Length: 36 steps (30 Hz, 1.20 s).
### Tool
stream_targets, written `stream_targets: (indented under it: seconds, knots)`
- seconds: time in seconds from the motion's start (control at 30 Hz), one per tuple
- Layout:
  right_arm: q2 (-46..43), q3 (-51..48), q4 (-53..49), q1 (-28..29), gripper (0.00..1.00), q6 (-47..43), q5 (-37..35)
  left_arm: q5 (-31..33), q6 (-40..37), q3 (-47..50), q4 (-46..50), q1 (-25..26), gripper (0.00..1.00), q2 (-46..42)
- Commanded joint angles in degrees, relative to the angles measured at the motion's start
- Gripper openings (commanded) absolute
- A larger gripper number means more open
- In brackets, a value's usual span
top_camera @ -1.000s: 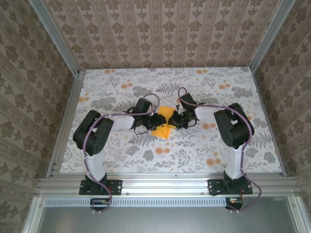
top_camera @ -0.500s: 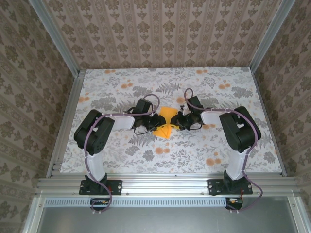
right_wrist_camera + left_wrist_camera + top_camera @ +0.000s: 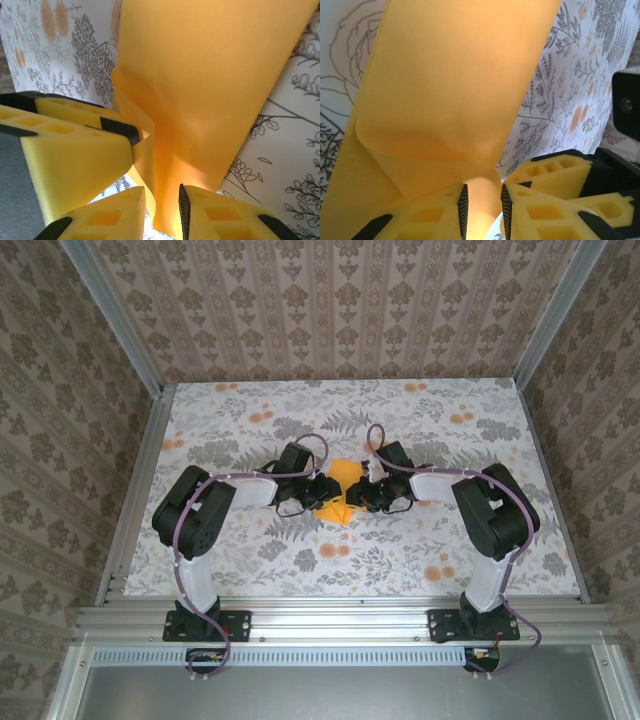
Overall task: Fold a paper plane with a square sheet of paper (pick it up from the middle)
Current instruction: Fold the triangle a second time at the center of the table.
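Bench (image 3: 250, 405), middle. Square sheet of paper (image 3: 336, 506) found there, already creased into a smaller pointed shape, not yet a plane. It is flanked by both arms, which close in from left and right.

Left fingers (image 3: 318, 492): in the left wrist view a curled flap of the paper (image 3: 445, 90) is seen running down into the narrow gap between the pads (image 3: 463, 205). Gap is filled by paper. Whether the flap is actually pinched or only straddled cannot be told.

Right fingers (image 3: 354, 496): in the right wrist view they are parted, and the paper's edge (image 3: 215, 85) hangs between them against the right pad (image 3: 183, 210). Bench print is glimpsed beside the other pad, so the hold is judged released. A left finger (image 3: 75, 150) is seen touching the paper alongside.

Reason judged: the sheet is lifted off the bench at its middle so that a fold can be worked between two holds, one side steadying while the other is reset.

Task judged partway; no narrow dart with a centre crease is made out.
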State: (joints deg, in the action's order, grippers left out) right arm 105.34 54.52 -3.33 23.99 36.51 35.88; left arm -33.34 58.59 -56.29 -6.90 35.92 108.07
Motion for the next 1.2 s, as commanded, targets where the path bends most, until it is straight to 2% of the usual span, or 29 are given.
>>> stream_targets:
  seconds: [0.0,0.47,0.8,1.1,1.17]
  knots:
    - [-1.32,-0.73,-1.00,0.79,0.27,-3.13,-1.60,-1.02,1.28,-2.02,0.90,-0.15,0.26,1.44]
    - [-0.50,-2.78,7.96,2.03,0.27,-1.15,0.87,-1.20,2.47,-2.62,1.38,-0.15,0.22,2.14]
    - [-1.20,-8.99,19.44,2.03,0.17,5.21,-3.35,0.00,4.25,-2.24,2.15,-0.15,0.20,1.15]
    - [-0.38,-8.98,20.84,2.05,0.16,6.81,-2.73,-0.27,4.69,-2.55,1.97,-0.15,0.19,0.85]
    - [-0.23,-8.99,20.69,2.03,0.13,6.91,-3.05,-0.26,4.87,-2.52,1.85,-0.15,0.19,0.74]
